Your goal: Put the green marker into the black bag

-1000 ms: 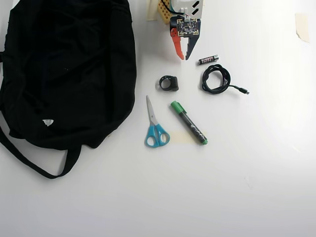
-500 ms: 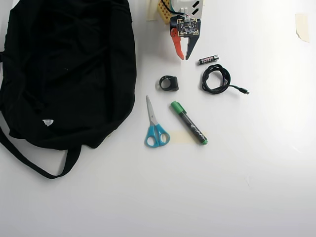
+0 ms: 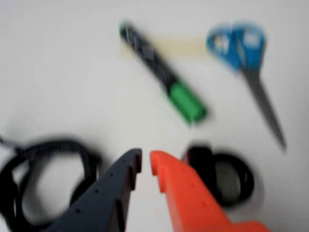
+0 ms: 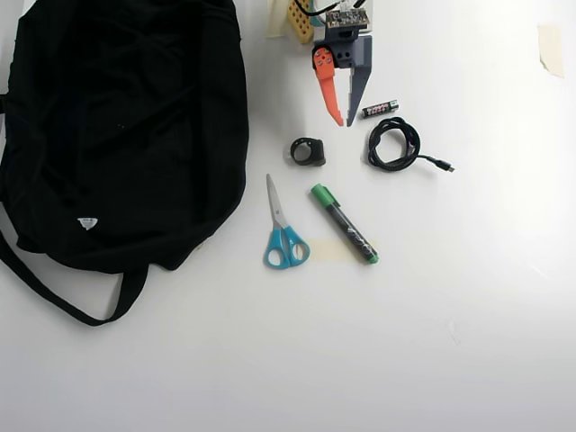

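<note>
The green marker (image 4: 344, 222) lies flat on the white table, its green cap toward the arm; in the wrist view (image 3: 161, 72) it lies diagonally ahead of the fingers, blurred. The black bag (image 4: 126, 126) fills the left of the overhead view, its straps trailing toward the lower left. My gripper (image 4: 344, 121) hangs at the top centre, above and apart from the marker. Its orange and dark fingers meet at the tips with nothing between them (image 3: 146, 162).
Blue-handled scissors (image 4: 281, 225) lie just left of the marker and show in the wrist view (image 3: 263, 96). A small black ring-shaped part (image 4: 317, 155) (image 3: 200, 162), a coiled black cable (image 4: 372, 148) (image 3: 53, 144) and a small battery (image 4: 380, 108) lie near the gripper.
</note>
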